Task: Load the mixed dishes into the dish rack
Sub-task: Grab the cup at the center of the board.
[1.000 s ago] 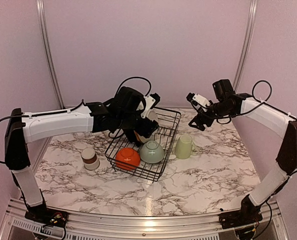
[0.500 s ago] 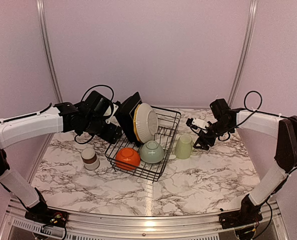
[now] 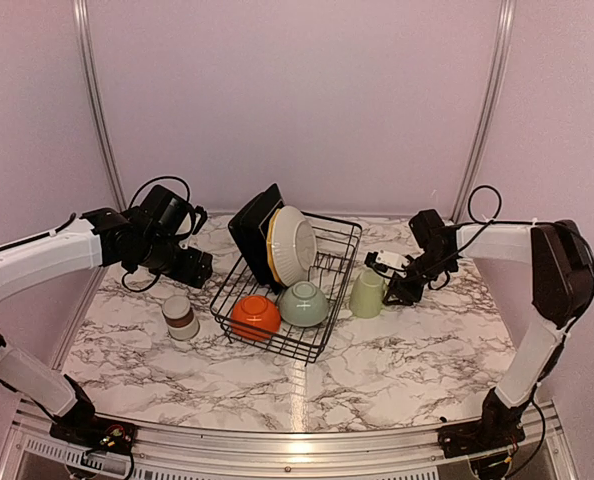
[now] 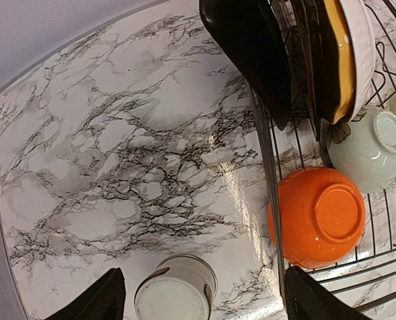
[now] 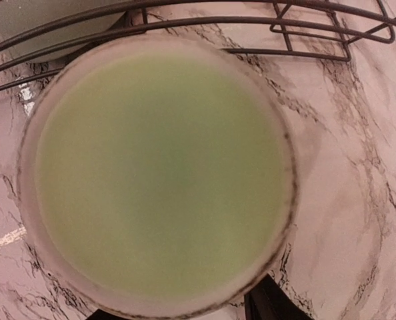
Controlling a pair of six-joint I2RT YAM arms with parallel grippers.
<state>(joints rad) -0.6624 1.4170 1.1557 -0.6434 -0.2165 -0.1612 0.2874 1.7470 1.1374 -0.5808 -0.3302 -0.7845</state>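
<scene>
The black wire dish rack (image 3: 339,236) holds black square plates (image 3: 253,232), a yellow plate (image 3: 274,248) and a white bowl (image 3: 295,244), all standing on edge. The small grey-brown cup (image 3: 180,316) stands on the table left of the rack. My left gripper (image 3: 193,268) hovers open above the cup (image 4: 176,295). The pale green mug (image 3: 367,293) sits upside down right of the rack. My right gripper (image 3: 390,287) is low against it. In the right wrist view the mug's base (image 5: 159,175) hides all but the edges of the fingers (image 5: 273,304).
An orange bowl (image 3: 255,315) and a pale green bowl (image 3: 304,303) lie upside down in the rack's near end. The rack's wire rim (image 5: 185,23) runs just beyond the mug. Pink walls close in the marble table (image 3: 397,370).
My left arm pulled back left out of the rack, leaving the plates and bowl standing there. My right gripper came down to the mug and its jaws have narrowed.
</scene>
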